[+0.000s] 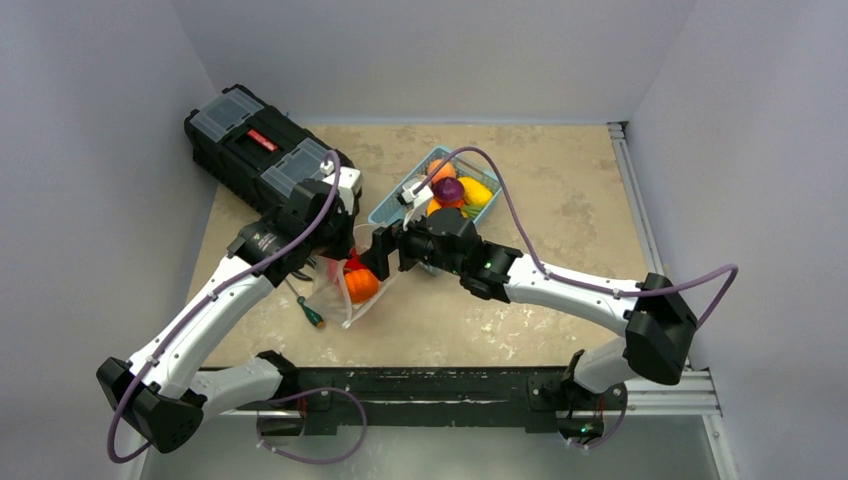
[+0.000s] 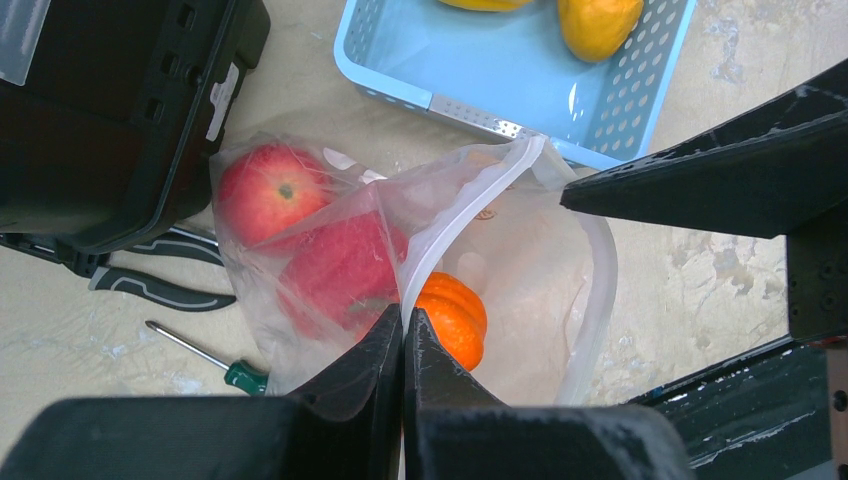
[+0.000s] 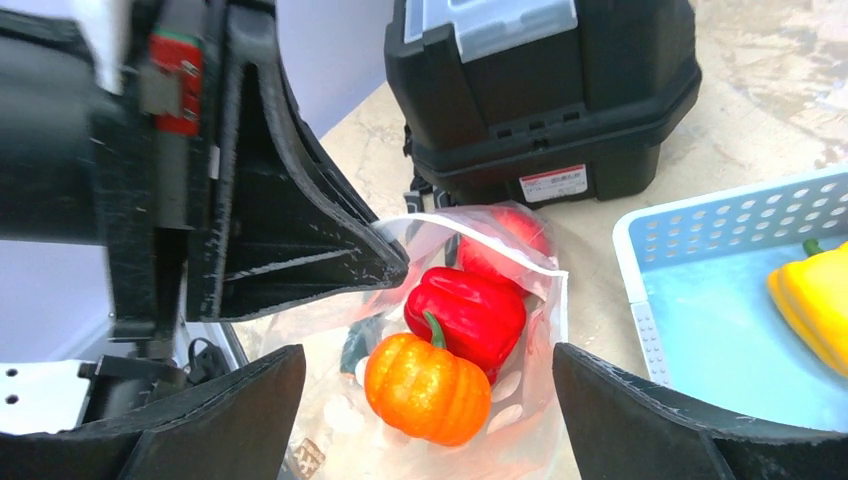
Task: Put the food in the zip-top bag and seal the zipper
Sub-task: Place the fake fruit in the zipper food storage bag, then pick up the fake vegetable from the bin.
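Centrally, the zip-top bag lies on the table between a black toolbox and a light blue perforated basket, its mouth gaping toward the basket. The left gripper is clenched, its two fingers pressed together on the bag's mouth edge, pinching the zipper strip and holding that side of the opening up. The right gripper hangs over the open mouth with its jaws spread wide and nothing between them; it touches neither bag nor food. Three pieces of food lie inside the bag: an orange pumpkin nearest the mouth, a red bell pepper touching it from behind, and a red apple deepest, on the toolbox side. The zipper is unsealed along its whole visible length. More food lies in the basket: a yellow pepper, a round purple piece and an orange piece beyond it. A green-handled screwdriver lies on the table just beside the bag's closed end, and black-handled pliers rest near it, partly under the toolbox edge.
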{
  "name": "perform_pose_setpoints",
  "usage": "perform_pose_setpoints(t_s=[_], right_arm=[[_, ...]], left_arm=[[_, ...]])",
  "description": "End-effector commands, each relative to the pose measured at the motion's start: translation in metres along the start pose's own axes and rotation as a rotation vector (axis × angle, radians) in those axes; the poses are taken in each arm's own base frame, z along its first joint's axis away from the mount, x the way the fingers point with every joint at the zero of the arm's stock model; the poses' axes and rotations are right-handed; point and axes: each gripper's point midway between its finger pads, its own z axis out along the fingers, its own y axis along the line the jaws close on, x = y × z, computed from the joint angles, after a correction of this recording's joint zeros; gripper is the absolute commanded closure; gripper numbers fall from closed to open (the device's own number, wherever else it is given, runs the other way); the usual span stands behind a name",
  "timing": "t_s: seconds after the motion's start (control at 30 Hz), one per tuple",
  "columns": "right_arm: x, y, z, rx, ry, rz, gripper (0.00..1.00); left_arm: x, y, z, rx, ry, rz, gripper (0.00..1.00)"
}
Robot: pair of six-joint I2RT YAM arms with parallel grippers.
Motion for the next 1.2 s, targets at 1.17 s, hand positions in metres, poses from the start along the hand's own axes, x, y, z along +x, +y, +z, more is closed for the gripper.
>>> perform_pose_setpoints(t_s=[1.17], right_arm=[[-0.060,-0.234,-0.008,0.704,-0.023,0.124,0.01]], left_arm=[[-0.006,-0.003,0.006,0.012,-0.016,-0.012,1.00]])
